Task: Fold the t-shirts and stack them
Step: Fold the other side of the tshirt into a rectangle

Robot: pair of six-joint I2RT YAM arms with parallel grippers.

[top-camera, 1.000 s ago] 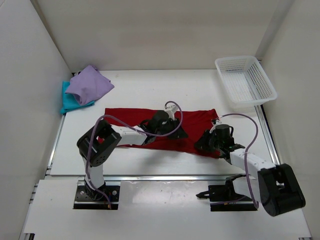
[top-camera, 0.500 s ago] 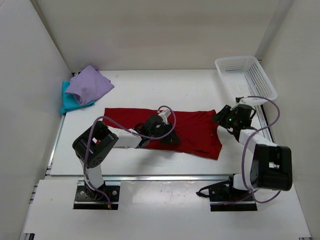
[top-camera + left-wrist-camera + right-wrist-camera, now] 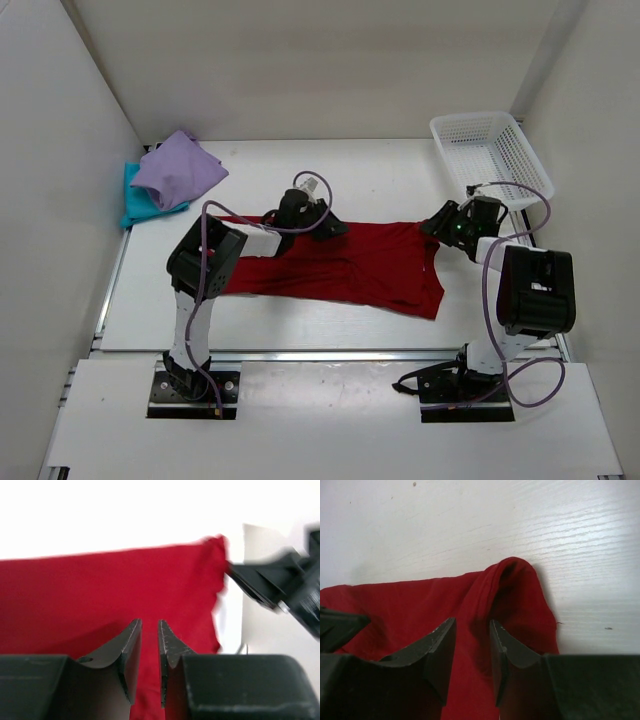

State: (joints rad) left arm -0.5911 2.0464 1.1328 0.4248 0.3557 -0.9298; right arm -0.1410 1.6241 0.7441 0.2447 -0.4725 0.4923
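Note:
The dark red t-shirt (image 3: 370,270) lies spread flat across the middle of the table. My left gripper (image 3: 330,228) hovers over its far edge near the middle. In the left wrist view its jaws (image 3: 150,622) stand a narrow gap apart, with flat red cloth (image 3: 100,590) beyond and nothing clamped. My right gripper (image 3: 437,222) is at the shirt's far right corner. Its jaws (image 3: 472,622) are open on either side of a raised fold of that corner (image 3: 515,580). The lavender t-shirt (image 3: 178,168) lies bunched on top of the teal t-shirt (image 3: 135,205) at the far left.
A white mesh basket (image 3: 472,117) stands at the far right corner, just behind the right gripper. White walls close in the table on the left, back and right. The right gripper (image 3: 280,585) shows blurred at the right of the left wrist view.
The right arm swung from the shirt's near right corner to its far right corner, and its jaws opened. The left gripper moved from the shirt's middle to its far edge.

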